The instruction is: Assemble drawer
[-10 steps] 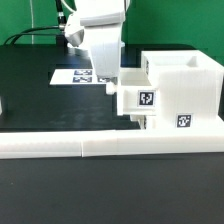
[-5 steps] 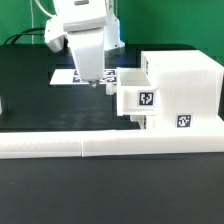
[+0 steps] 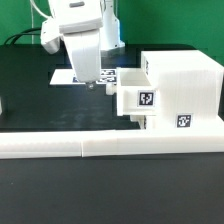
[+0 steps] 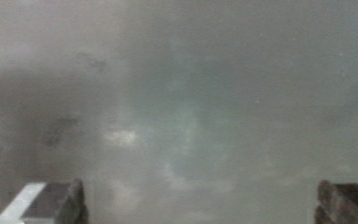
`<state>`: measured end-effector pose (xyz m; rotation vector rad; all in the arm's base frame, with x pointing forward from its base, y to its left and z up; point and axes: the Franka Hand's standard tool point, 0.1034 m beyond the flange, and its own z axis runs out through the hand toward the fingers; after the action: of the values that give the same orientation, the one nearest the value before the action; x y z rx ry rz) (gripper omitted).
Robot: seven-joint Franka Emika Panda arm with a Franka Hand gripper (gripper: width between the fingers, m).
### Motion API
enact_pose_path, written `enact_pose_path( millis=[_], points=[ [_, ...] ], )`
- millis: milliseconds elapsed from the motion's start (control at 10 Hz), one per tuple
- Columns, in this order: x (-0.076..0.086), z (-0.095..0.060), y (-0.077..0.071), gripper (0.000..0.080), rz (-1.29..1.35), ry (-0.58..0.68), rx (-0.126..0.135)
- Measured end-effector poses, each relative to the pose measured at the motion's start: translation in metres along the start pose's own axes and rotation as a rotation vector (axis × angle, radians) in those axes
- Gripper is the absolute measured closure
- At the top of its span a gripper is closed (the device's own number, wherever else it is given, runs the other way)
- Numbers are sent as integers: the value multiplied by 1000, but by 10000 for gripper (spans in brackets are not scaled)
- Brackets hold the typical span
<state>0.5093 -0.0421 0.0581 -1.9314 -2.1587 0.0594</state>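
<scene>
The white drawer housing stands at the exterior view's right against the long low white wall. A white tray with a square tag sits partly pushed into the housing's upper slot and sticks out toward the exterior view's left. A second tag shows on the lower front. My gripper hangs just above the black table, a little to the exterior view's left of the tray and apart from it. In the wrist view my two fingertips stand wide apart with only blurred grey surface between them. The gripper is open and empty.
The marker board lies on the black table behind my gripper. The long low white wall runs along the front. Cables lie at the far left.
My gripper has drawn away from the tray toward the exterior view's left. The tray stays partly inside the housing.
</scene>
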Motion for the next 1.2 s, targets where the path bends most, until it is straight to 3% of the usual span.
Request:
enact_pose_path(
  millis=[400, 600, 900, 1200],
  points=[
    [16, -15, 30, 150, 26, 7, -33],
    [29, -11, 32, 150, 99, 9, -27],
    [67, -3, 41, 150, 157, 16, -34],
    [67, -2, 40, 150, 158, 14, -31]
  ],
)
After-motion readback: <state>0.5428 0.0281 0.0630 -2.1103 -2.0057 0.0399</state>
